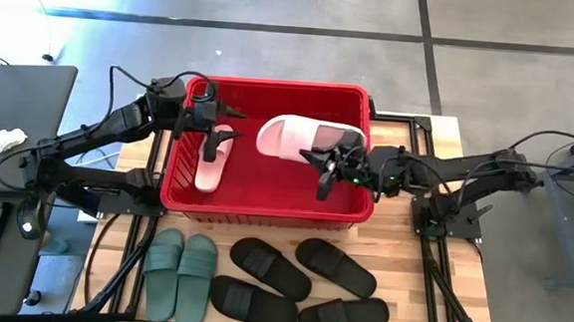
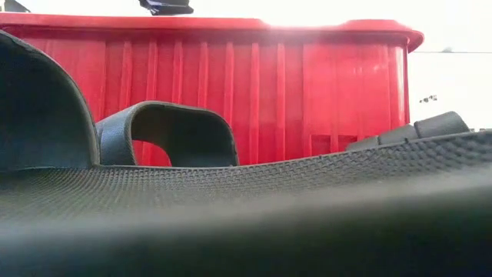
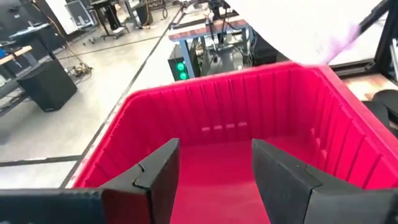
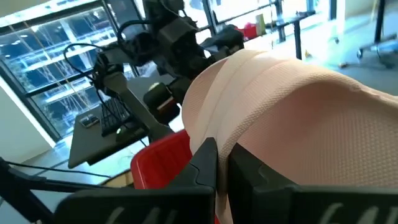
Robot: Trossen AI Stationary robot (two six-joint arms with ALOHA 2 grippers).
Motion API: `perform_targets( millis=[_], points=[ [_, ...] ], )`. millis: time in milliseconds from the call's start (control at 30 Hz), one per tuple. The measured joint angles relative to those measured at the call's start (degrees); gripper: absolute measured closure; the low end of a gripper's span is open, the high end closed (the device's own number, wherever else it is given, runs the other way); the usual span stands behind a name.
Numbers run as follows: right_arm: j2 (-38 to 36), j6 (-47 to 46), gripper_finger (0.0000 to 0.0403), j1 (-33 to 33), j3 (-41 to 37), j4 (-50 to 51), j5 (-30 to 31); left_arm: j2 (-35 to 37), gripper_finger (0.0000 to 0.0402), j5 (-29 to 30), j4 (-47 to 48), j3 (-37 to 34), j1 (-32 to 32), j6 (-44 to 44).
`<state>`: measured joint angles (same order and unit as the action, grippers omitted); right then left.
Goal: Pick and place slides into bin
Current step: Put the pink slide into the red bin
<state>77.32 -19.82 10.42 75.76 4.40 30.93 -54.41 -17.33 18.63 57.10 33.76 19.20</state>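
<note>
Pinched on the strap edge of a pale pink slide (image 1: 293, 136), the right gripper (image 1: 328, 174) is held above the red bin (image 1: 264, 205), the sandal hanging over the bin's right half. A second pink slide (image 1: 213, 159) is seen lying inside, beneath the left gripper (image 1: 209, 136), whose fingers (image 3: 158, 177) are spread and empty. Light, springy foam is judged likely; the strap edge is best gripped, since the sole may bend.
</note>
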Motion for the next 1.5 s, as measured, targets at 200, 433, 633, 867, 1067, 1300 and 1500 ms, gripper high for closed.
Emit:
perform_targets(
  millis=[200, 433, 633, 867, 1067, 1300, 1500],
  points=[
    [1.35, 4.58, 0.0403, -1.74, 0.00, -7.01, -4.51, 0.00, 0.0218, -1.42, -2.07, 0.00, 0.00, -1.96],
    [1.57, 7.05, 0.0403, -3.84, -0.02, -7.62, -6.54, -0.09, 0.0218, -0.87, -2.23, 0.00, 0.01, -4.83],
    [1.57, 7.94, 0.0403, -5.08, -0.02, -7.18, -10.00, -0.30, 0.0217, -0.02, -2.91, 0.00, 0.01, -7.17],
    [1.55, 12.02, 0.0403, -5.75, -0.02, -6.81, -6.81, -2.23, 0.0217, -7.57, -6.68, 0.04, 0.00, -12.03],
    [1.55, 15.86, 0.0403, -5.69, -0.02, -6.33, -5.67, -4.59, 0.0217, -11.27, -8.91, 0.04, -0.02, -15.56],
    [2.50, 17.15, 0.0403, -5.69, 0.02, -4.63, -3.69, -7.12, 0.0217, -15.63, -12.12, 0.04, -0.02, -19.90],
    [5.61, 17.30, 0.0403, -5.63, 0.11, -5.37, -2.17, -8.41, 0.0217, -18.14, -14.96, 0.00, 0.10, -22.93]
  ],
)
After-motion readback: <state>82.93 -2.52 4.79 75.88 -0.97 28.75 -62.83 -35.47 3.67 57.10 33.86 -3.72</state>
